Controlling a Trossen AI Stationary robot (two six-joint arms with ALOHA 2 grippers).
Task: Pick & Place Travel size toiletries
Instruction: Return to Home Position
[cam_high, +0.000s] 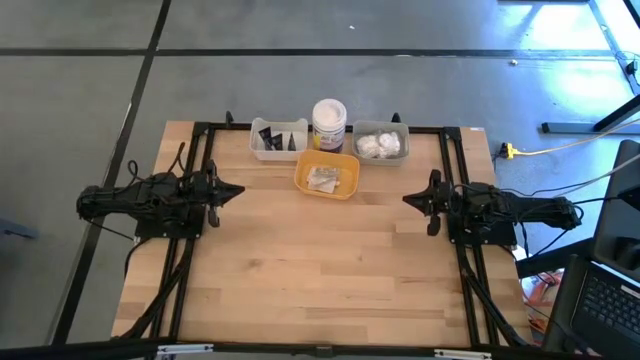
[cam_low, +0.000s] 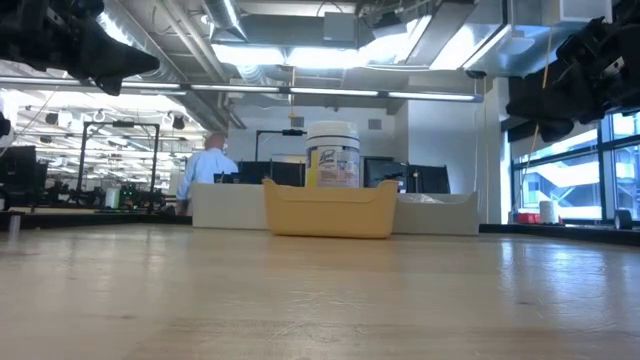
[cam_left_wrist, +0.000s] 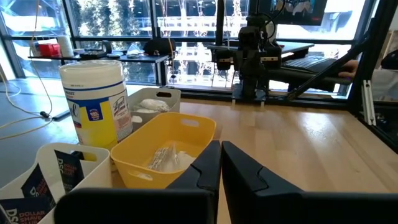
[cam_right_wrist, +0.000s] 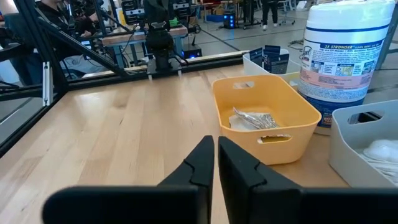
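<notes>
We start at the jaws: the left gripper (cam_left_wrist: 221, 146) has its two dark fingers pressed together on nothing, and the right gripper (cam_right_wrist: 215, 140) is likewise clenched and empty, so we carry nothing into this return. Both hang above the light wooden table (cam_high: 320, 270), each at its own side, pointing inward at the other and well apart. Ahead of both pairs of jaws, toward the table's far edge, sits the yellow plastic bin (cam_left_wrist: 199, 134) holding the flat pale sachets (cam_right_wrist: 254, 119). It is the nearest thing to either set of fingertips, so we judge that each arm should draw straight back along its own line, never sweeping toward that bin. Just past it, on the left jaws' side, the white rectangular bin (cam_high: 280, 156) holds the small black tubes (cam_high: 268, 138). On the right jaws' side the grey rectangular bin (cam_right_wrist: 357, 149) holds the clear-wrapped white fluffy pieces (cam_right_wrist: 380, 149). Between those two stands the tall white jar with the yellow label (cam_left_wrist: 96, 102), upright and likely the easiest thing to topple. No toiletry shows loose on the table, so we take the sorting as done and need only settle both arms slowly. Far beyond the table a person in a pale blue shirt (cam_low: 205, 170) stands in the room.
</notes>
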